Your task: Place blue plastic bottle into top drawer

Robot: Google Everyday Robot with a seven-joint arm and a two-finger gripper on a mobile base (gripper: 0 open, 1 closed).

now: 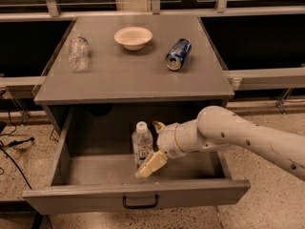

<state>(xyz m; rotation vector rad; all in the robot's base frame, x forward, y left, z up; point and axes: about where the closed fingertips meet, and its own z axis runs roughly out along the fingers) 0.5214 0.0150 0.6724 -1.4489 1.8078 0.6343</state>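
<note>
The blue plastic bottle (142,146), clear with a white cap and a white label, stands upright on the floor of the open top drawer (138,194). My gripper (149,148) is inside the drawer just right of the bottle. Its jaws are open and spread around the bottle: one tan finger (151,164) is in front of the bottle's base, and the other fingertip (157,125) is behind it, near the cap. The white arm reaches in from the right.
On the grey cabinet top (133,75) lie a crumpled clear bottle without a label (78,52) at the left, a white bowl (133,36) at the back middle and a blue soda can (178,54) on its side. Cables (12,144) lie on the floor at the left.
</note>
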